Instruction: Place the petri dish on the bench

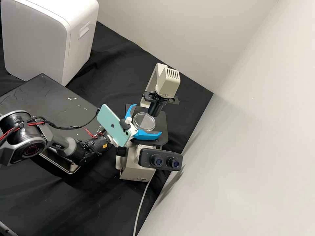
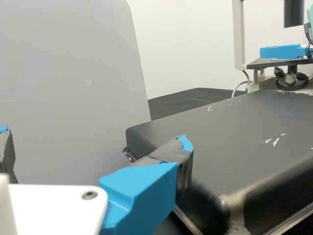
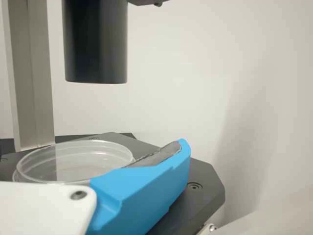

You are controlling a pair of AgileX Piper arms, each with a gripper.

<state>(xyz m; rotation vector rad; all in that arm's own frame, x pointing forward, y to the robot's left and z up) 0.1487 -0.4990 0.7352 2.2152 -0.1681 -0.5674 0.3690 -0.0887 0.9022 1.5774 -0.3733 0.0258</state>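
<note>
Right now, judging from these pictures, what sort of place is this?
Probably a laboratory: a beige microscope with black binocular eyepieces, a clear round plastic petri dish on its black stage, and a white boxy appliance on the black bench.

I can read nothing from here; the small print low on the microscope [image 1: 133, 162] is too tiny.

The right arm [image 1: 70, 147] is dark grey, its big rounded joint housing [image 1: 23, 141] ringed in red. Red and black cables [image 1: 34, 124] loop along it to the wrist, where a mint-green phone [image 1: 115, 126] is mounted. The right gripper [image 1: 147, 119] has curved bright blue fingers [image 1: 149, 134]. The left gripper [image 2: 93, 137] shows a white plate [image 2: 44, 208] with one sunk screw [image 2: 89, 195], and its blue fingers carry black padding [image 2: 171, 151] at the tip
</note>
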